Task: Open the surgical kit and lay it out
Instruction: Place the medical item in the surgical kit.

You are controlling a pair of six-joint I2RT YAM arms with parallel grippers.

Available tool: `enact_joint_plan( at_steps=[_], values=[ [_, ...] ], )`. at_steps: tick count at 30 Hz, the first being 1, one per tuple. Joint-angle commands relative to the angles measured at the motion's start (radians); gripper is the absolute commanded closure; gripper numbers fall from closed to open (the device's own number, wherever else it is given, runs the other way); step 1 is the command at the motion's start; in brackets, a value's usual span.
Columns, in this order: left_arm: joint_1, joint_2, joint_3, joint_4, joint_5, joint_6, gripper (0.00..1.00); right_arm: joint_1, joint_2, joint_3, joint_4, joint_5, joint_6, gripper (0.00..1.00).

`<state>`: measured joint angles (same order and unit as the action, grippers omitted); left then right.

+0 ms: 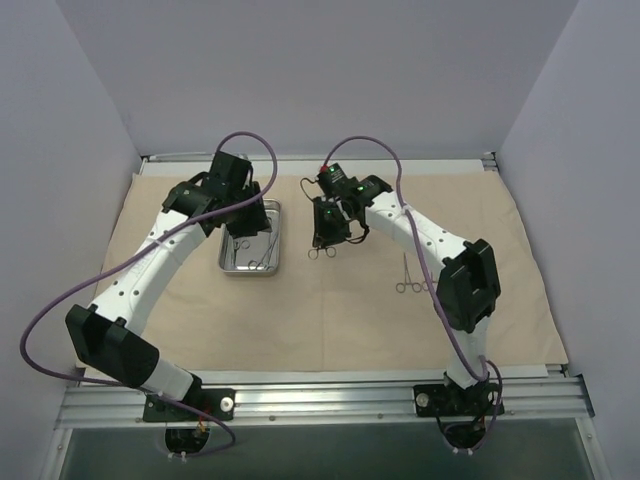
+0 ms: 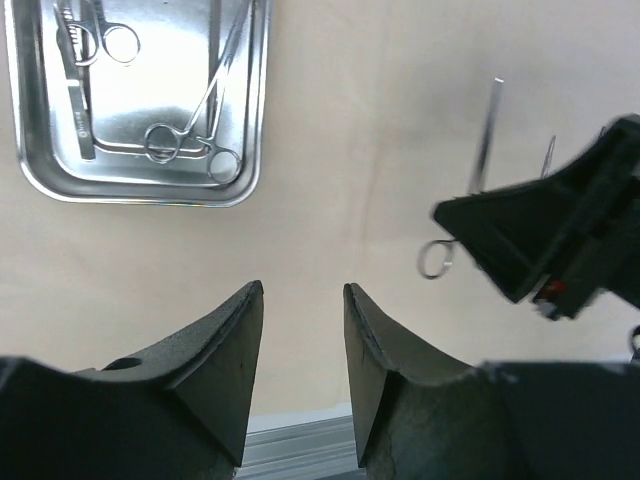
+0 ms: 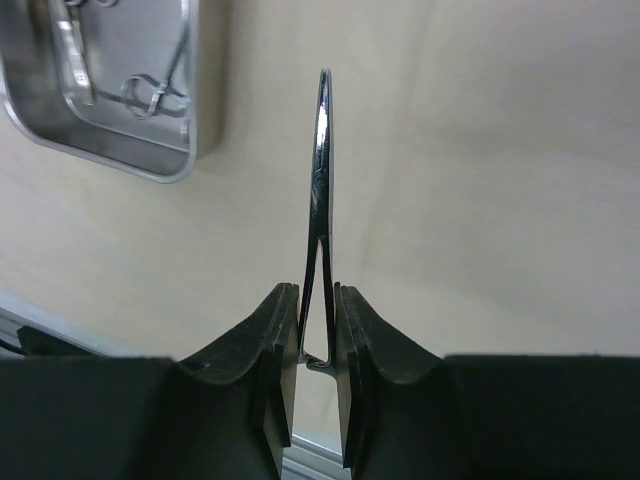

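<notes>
Left arm [image 1: 140, 270] arched from near-left base up and inward, wrist bent down at far end. Left hand [image 2: 303, 292] pointed downward, fingers [image 2: 225, 350] parted, nothing between them. Right arm [image 1: 425, 235] arched from near-right base toward centre, elbow out to right. Right hand [image 3: 314, 292] angled down, fingers nearly together, pinching thin forceps [image 3: 322, 180]. Hands near each other, not touching.

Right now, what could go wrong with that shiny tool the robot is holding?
The right gripper pinches the thin tool only by its shanks, so it could twist or slip out and fall on the cloth. The left gripper is open and close beside it, near the tray, so the two could bump.
</notes>
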<state>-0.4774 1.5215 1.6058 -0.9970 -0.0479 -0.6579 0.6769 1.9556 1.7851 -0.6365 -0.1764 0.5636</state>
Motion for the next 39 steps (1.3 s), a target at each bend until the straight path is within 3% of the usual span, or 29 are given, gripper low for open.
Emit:
enact_joint_plan(
  at_steps=[1, 6, 13, 23, 39],
  values=[
    [0.06, -0.09, -0.059, 0.064, 0.035, 0.035, 0.53, -0.083, -0.162, -0.13, 0.012, -0.008, -0.066, 1.0],
    [0.167, -0.129, -0.156, 0.101, 0.132, 0.049, 0.53, -0.168, -0.311, -0.416, 0.061, -0.012, -0.148, 1.0],
    [0.2, -0.106, -0.161, 0.112, 0.189, 0.058, 0.53, -0.201, -0.366, -0.61, 0.156, 0.0, -0.185, 1.0],
    [0.201, -0.086, -0.147, 0.109, 0.204, 0.064, 0.53, -0.243, -0.288, -0.679, 0.264, 0.031, -0.229, 1.0],
    [0.209, -0.04, -0.119, 0.107, 0.214, 0.061, 0.53, -0.326, -0.224, -0.699, 0.293, -0.015, -0.278, 1.0]
  ],
)
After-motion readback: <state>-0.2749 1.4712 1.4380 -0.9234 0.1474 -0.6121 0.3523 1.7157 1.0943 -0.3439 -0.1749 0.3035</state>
